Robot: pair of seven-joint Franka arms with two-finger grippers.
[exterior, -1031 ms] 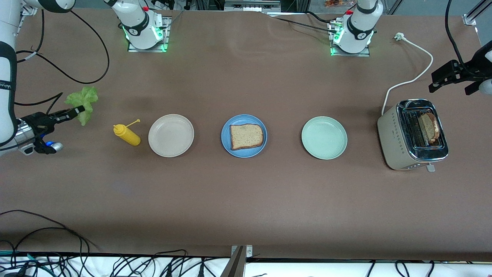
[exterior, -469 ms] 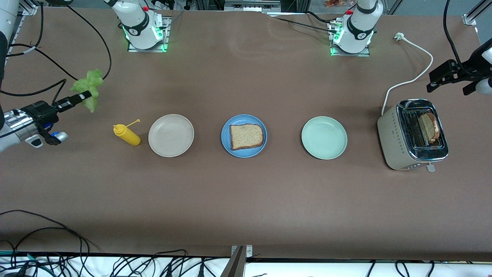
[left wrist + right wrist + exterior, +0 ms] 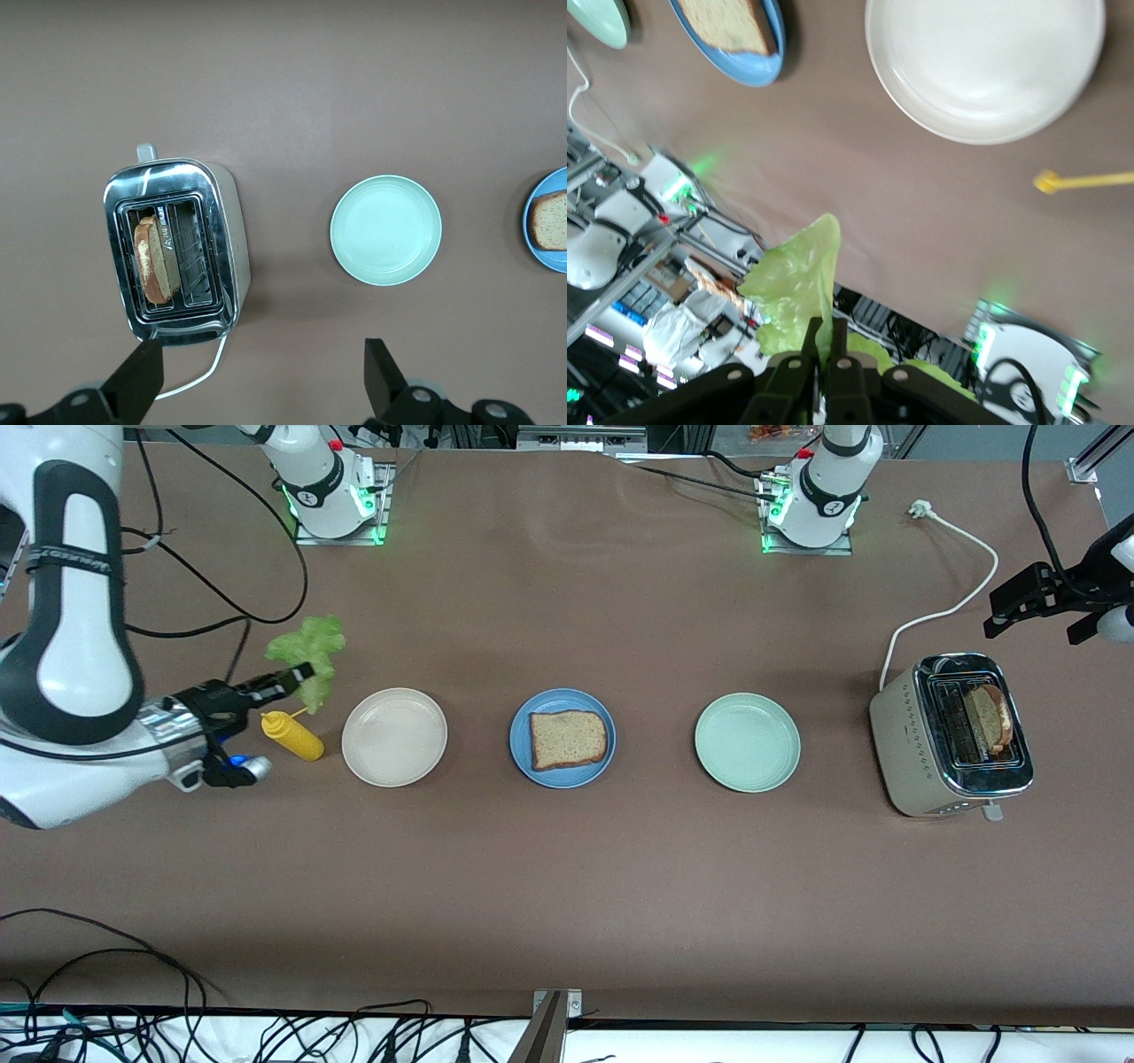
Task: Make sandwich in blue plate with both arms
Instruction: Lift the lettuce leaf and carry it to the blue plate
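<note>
Carrying the ruffled green lettuce leaf point(image 3: 307, 657) clenched in the right tool point(image 3: 297, 674) over the yellow squeeze bottle point(image 3: 292, 735), with one brown bread slice point(image 3: 568, 740) lying on the round blue plate point(image 3: 522, 755), while the released left tool point(image 3: 259, 379) is waiting over the silver toaster point(image 3: 950, 735) holding the second slice point(image 3: 990, 719), leaving lettuce and top slice to place.

a robotics lab: bolted arm bases point(image 3: 335, 496), loose cables point(image 3: 106, 974), metal framing.
</note>
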